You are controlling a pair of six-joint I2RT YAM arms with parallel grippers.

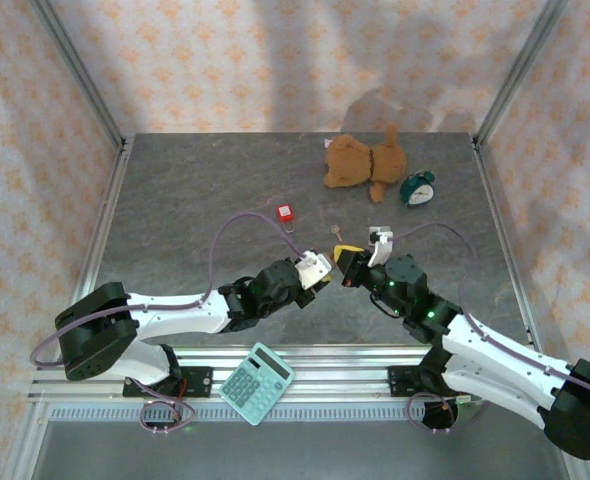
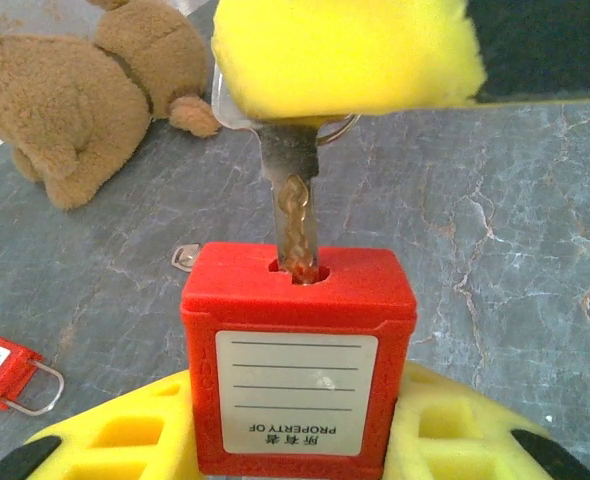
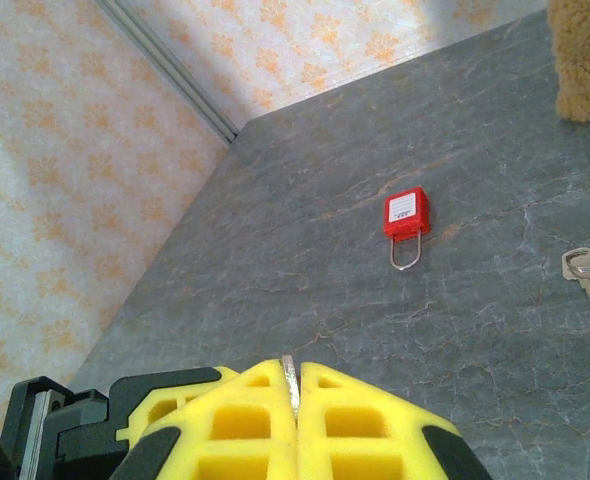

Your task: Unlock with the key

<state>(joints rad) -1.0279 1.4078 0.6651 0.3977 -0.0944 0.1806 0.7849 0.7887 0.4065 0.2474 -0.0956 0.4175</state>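
A red padlock point(image 2: 297, 350) with a white label sits between the yellow pads of my left gripper point(image 2: 295, 432), which is shut on its body. A silver key point(image 2: 294, 205) stands with its tip in the keyhole on the padlock's top face. My right gripper point(image 3: 297, 388) is shut on the key's head, whose thin metal edge point(image 3: 291, 375) shows between the pads. In the top view the left gripper point(image 1: 321, 270) and the right gripper point(image 1: 349, 266) meet nose to nose above the table's middle front.
A second red padlock point(image 1: 286, 213) and a loose key point(image 1: 336, 233) lie just beyond the grippers. A brown teddy bear point(image 1: 365, 160) and a green alarm clock point(image 1: 417, 188) are at the back right. A teal calculator point(image 1: 257, 382) rests on the front rail.
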